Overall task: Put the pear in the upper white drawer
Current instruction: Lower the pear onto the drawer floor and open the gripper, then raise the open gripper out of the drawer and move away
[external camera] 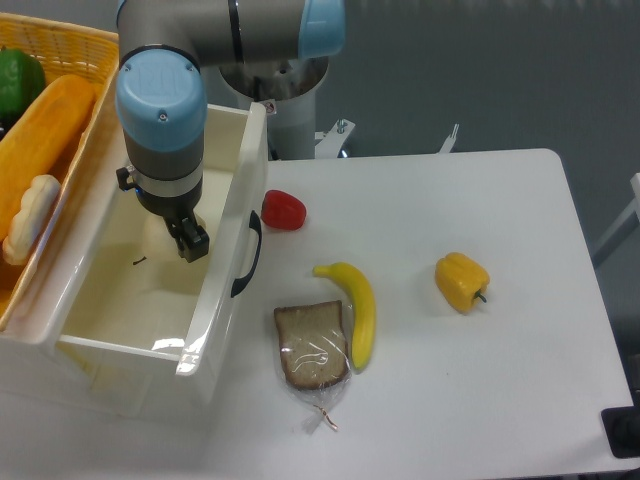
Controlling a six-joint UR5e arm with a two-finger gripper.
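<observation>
The upper white drawer (222, 300) stands pulled open at the left, with a dark curved handle (250, 255) on its front. My gripper (180, 240) reaches down inside it. The pale cream pear (156, 243) sits between the fingers, and its thin dark stem (138, 262) points to the left. It blends with the white drawer inside. One dark finger (193, 243) shows on the pear's right side; the other is hidden under the wrist. The gripper looks shut on the pear, low inside the drawer.
A yellow wicker basket (70, 45) with bread and a green pepper lies behind the drawer at the far left. On the table are a red pepper (284, 210), a banana (355, 305), bagged bread (313, 347) and a yellow bell pepper (461, 281).
</observation>
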